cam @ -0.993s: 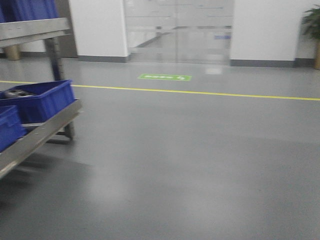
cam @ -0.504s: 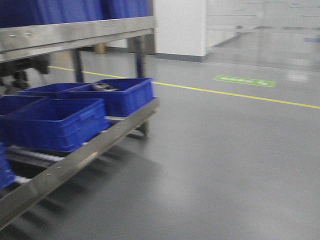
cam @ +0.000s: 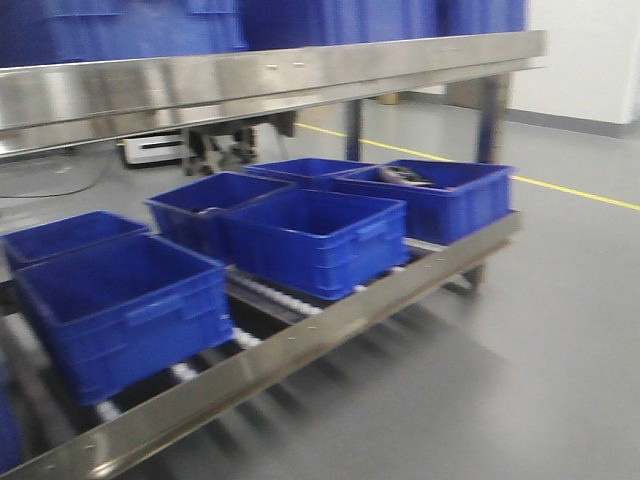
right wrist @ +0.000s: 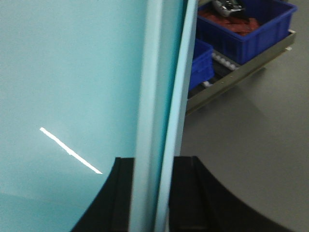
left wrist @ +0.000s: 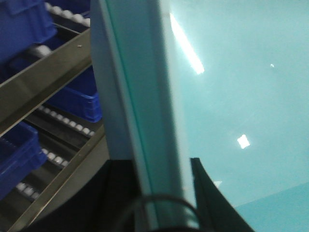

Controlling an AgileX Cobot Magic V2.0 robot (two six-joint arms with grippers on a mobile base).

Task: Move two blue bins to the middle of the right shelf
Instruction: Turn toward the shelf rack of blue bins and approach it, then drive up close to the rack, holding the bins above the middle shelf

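The left gripper [left wrist: 161, 193] pinches the thick rim of the pale cyan smooth-walled plastic bins [left wrist: 241, 96], the wall running up between its jaws. The right gripper [right wrist: 154, 188] clamps a rim likewise. Lifted, I'd say, but not shelved: beyond the jaws stands a steel roller rack [cam: 330, 335] of dark blue plastic crates [cam: 315, 240].

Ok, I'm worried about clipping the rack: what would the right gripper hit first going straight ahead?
The right gripper is shut on the wall of the light-blue bin, which fills its line. Beyond, probably the dark blue bin on the roller rack, up and right; depth unclear.
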